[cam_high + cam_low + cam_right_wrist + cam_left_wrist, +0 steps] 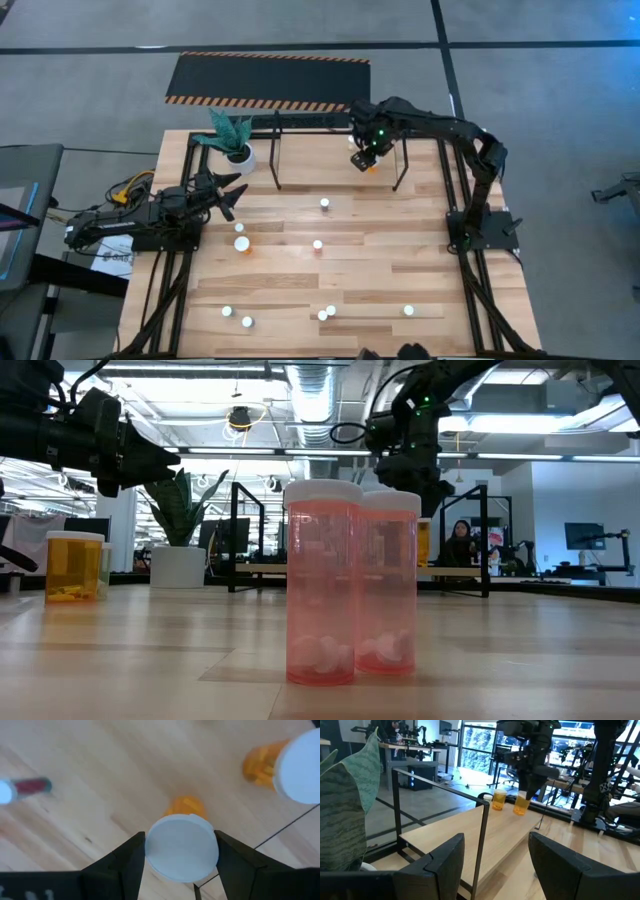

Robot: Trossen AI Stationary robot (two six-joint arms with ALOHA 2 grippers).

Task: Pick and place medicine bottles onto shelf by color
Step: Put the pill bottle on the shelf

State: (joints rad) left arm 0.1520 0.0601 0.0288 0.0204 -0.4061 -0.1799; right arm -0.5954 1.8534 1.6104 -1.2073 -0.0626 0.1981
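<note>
Fingers of my right gripper (181,851) squeeze the white cap of an orange bottle (521,803) over the shelf (276,150), just beside another orange bottle (498,799) standing there. If I let go crooked, mine could tip and knock it down. My left gripper (496,857) waits with fingers apart, holding nothing, near the plant (232,136).

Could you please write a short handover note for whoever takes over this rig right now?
Right gripper: over the shelf, closed on an orange bottle.
Left gripper: open and empty, beside the plant.
Done: another orange bottle already stands at the shelf.
Left: set this bottle down; about nine bottles remain on the table, including two pink ones near the front.
</note>
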